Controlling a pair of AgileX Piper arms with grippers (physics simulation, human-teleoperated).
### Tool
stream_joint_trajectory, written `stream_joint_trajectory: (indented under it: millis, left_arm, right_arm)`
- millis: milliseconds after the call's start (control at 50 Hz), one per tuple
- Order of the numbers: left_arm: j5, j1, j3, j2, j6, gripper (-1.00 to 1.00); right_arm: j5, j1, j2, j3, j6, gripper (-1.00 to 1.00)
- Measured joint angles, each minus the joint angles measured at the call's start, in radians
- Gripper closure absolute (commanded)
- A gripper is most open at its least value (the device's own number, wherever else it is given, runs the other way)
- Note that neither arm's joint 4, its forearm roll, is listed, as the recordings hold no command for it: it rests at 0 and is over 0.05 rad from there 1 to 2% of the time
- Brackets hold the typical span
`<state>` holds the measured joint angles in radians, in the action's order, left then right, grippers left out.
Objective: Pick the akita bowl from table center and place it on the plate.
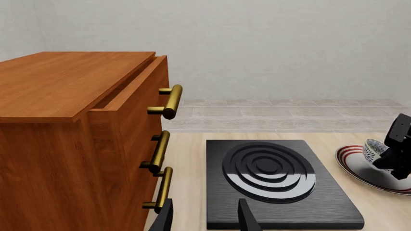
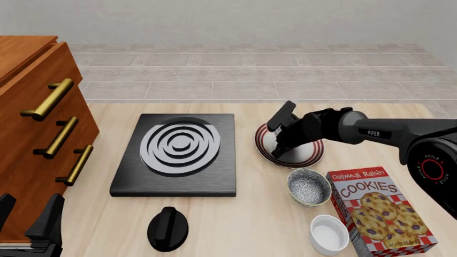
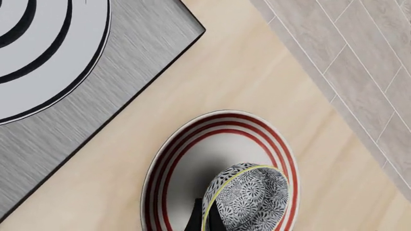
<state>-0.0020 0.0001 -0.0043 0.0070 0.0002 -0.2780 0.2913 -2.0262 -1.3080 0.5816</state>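
My right gripper [image 2: 280,140] is pinched shut on the rim of the akita bowl [image 3: 247,199], one finger inside and one outside, with the bowl tilted over the plate [image 3: 176,159] directly beneath it. Whether the bowl's base touches the plate yet, I cannot tell.

The risk I see is the tilt: if I let go now, the bowl could roll onto its side or slide off the plate's edge toward the stove [image 2: 175,154]. A thin rim pinch could also slip and drop it early.

My left gripper [image 1: 205,219] idles open and empty, near the drawer cabinet [image 1: 70,125], well away from the right one.

Count: two speckled bowls, one held and one [image 2: 309,186] resting beside the cookie box [image 2: 378,209]; one plain white bowl [image 2: 329,234]; one plate; one stove; one black knob [image 2: 168,228].
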Motion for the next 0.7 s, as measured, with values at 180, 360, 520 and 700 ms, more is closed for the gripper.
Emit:
stream_joint_trajectory:
  millis: [180, 360, 520, 700]
  left_arm:
    - [0.0, 0.0, 0.0, 0.0, 0.0, -1.0]
    - [0.0, 0.0, 0.0, 0.0, 0.0, -1.0]
    - [0.0, 0.0, 0.0, 0.0, 0.0, -1.0]
    - [0.0, 0.0, 0.0, 0.0, 0.0, -1.0]
  right_arm:
    - [0.023, -0.011, 0.007, 0.016, 0.036, -1.0]
    - [0.054, -0.009, 0.023, 0.039, 0.083, -1.0]
    - [0.069, -0.002, 0.033, 0.053, 0.103, -1.0]
    - [0.082, 0.005, 0.05, 0.07, 0.11, -1.0]
